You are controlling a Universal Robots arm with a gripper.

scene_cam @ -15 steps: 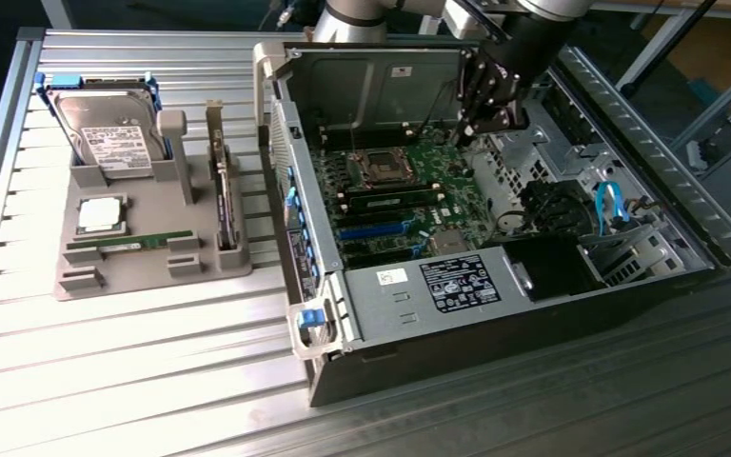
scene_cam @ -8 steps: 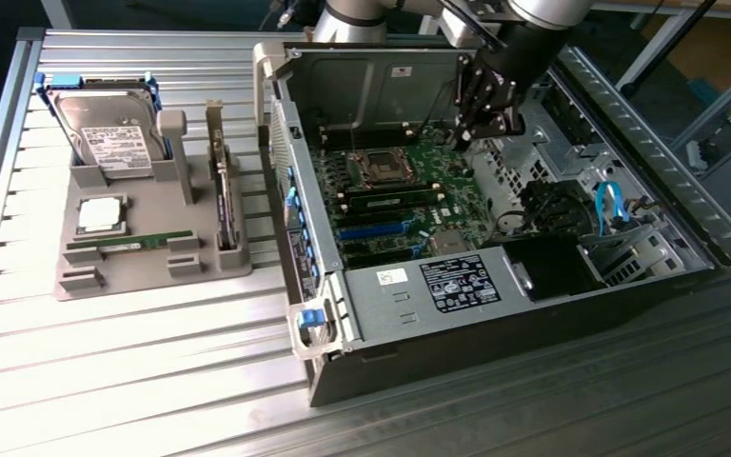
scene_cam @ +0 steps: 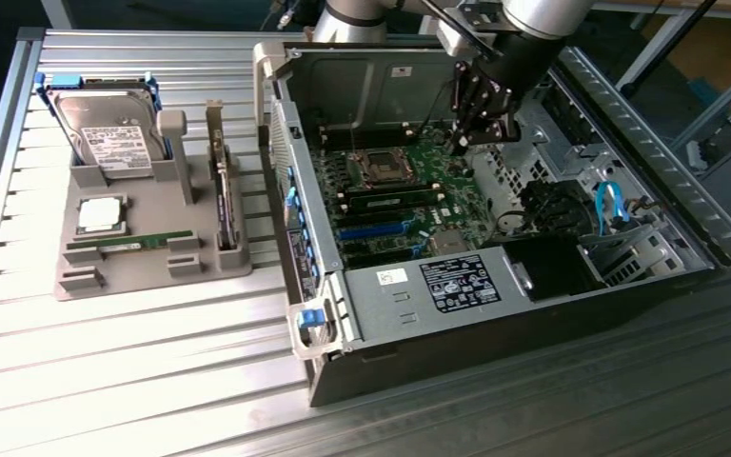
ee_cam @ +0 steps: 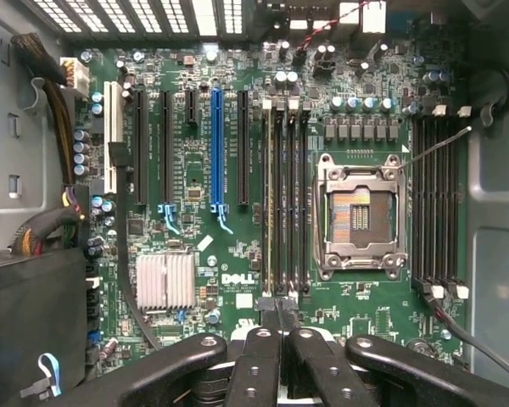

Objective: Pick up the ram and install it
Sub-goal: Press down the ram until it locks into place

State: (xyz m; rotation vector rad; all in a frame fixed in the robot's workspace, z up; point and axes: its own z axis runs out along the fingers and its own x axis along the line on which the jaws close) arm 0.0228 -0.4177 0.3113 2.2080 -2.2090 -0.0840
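- One arm reaches down into the open computer case, and its gripper hangs just above the motherboard.
- In the wrist view the gripper has its fingers pressed together, with nothing between them.
- The fingertips stand at the end of a group of memory slots, beside the empty processor socket.
- One stick, the ram, lies already in a slot on the motherboard, just below the socket in the exterior view.
- A second green stick rests on the grey holder tray, well apart from the case, on the exterior view's left.
- On the same tray there are a square silver processor chip, a hard drive standing upright, and a dark card on its edge.
- The case and the tray stand on a ribbed metal table.
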